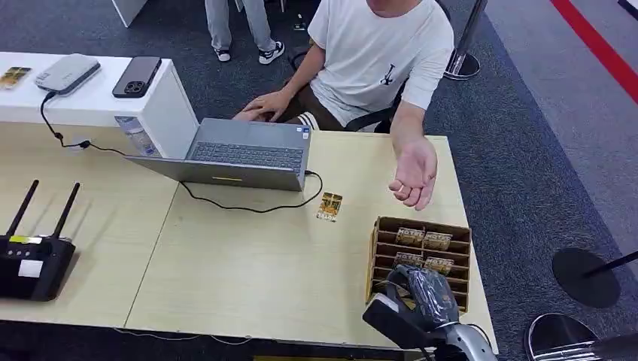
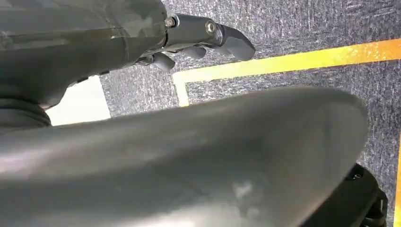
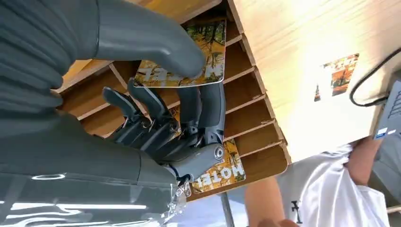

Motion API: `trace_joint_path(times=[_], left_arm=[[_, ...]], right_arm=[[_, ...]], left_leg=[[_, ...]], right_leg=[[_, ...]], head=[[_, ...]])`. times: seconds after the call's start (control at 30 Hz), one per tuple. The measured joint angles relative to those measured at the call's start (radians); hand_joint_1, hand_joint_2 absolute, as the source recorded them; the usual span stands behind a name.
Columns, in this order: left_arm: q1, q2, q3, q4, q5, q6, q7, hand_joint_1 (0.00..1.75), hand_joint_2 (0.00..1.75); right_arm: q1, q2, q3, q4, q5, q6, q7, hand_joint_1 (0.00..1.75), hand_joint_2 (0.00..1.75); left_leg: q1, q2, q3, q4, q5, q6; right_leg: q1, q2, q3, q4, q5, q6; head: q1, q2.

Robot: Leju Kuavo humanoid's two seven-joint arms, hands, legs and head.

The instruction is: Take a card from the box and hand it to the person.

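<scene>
Left to right: router, open laptop with trailing cable, loose card, person's upturned palm.

Left hand: slack, holding nothing.

Right hand: thumb and fingers pinching a hotel card in the slotted wooden box. Thin, stiff, slick; best gripped near the edge, dividers crowding the fingers.

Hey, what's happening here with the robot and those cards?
The robot's right hand is down in the wooden card box, thumb and fingers pinching a card. A seated person holds an open hand out over the table, waiting for it. Another card lies loose near a laptop. The left hand hangs by the floor.
</scene>
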Motion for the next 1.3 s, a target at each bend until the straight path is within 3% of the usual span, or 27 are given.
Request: trace_joint_path(times=[0.47, 0.63, 1.3], left_arm=[[0.0, 0.0, 0.0, 0.0, 0.021, 0.0, -0.003, 0.0, 0.0], [0.0, 0.002, 0.0, 0.0, 0.036, 0.001, -0.006, 0.0, 0.0], [0.0, 0.002, -0.002, 0.0, 0.038, 0.001, -0.007, 0.0, 0.0]], right_arm=[[-0.001, -0.015, 0.005, -0.006, -0.056, -0.056, -0.027, 1.62, 1.75], [-0.001, -0.015, -0.006, -0.046, -0.118, -0.098, -0.089, 1.62, 1.75], [-0.001, -0.015, -0.023, -0.091, -0.132, -0.105, -0.103, 1.62, 1.75]], left_leg=[[0.0, 0.0, 0.0, 0.0, 0.0, 0.0], [0.0, 0.0, 0.0, 0.0, 0.0, 0.0], [0.0, 0.0, 0.0, 0.0, 0.0, 0.0]], right_leg=[[0.0, 0.0, 0.0, 0.0, 0.0, 0.0], [0.0, 0.0, 0.0, 0.0, 0.0, 0.0], [0.0, 0.0, 0.0, 0.0, 0.0, 0.0]], head=[[0.0, 0.0], [0.0, 0.0], [0.0, 0.0]])
